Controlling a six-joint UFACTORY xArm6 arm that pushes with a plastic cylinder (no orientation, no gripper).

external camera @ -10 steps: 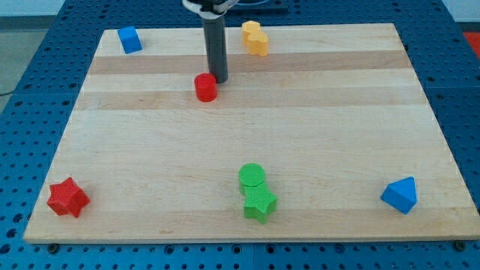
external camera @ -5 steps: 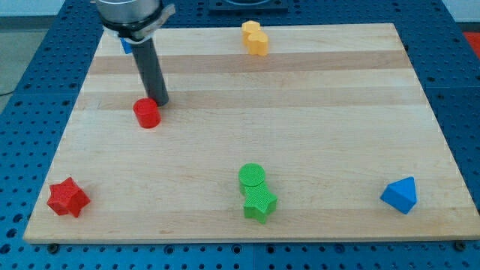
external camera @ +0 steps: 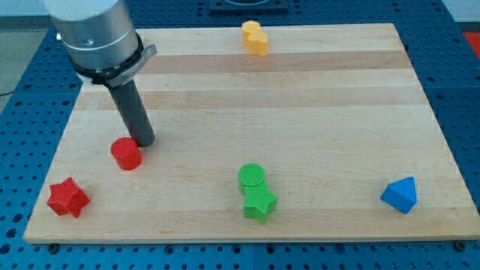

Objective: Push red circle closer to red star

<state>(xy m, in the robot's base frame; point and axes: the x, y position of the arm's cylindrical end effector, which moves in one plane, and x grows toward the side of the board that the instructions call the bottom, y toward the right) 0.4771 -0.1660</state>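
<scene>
The red circle (external camera: 126, 154) lies on the wooden board at the view's lower left. The red star (external camera: 67, 198) sits near the board's bottom left corner, below and to the left of the circle, with a gap between them. My tip (external camera: 145, 141) stands just above and to the right of the red circle, touching or nearly touching its upper right edge. The rod rises from there toward the view's top left.
A green circle (external camera: 252, 176) touches a green star (external camera: 259, 202) at bottom centre. A blue block (external camera: 399, 195) sits at bottom right. A yellow block (external camera: 254, 37) sits at top centre. The arm's body hides the board's top left corner.
My tip has moved down and to the left across the board, pushing the red circle with it toward the red star. The blue block at top left is now hidden by the arm.
</scene>
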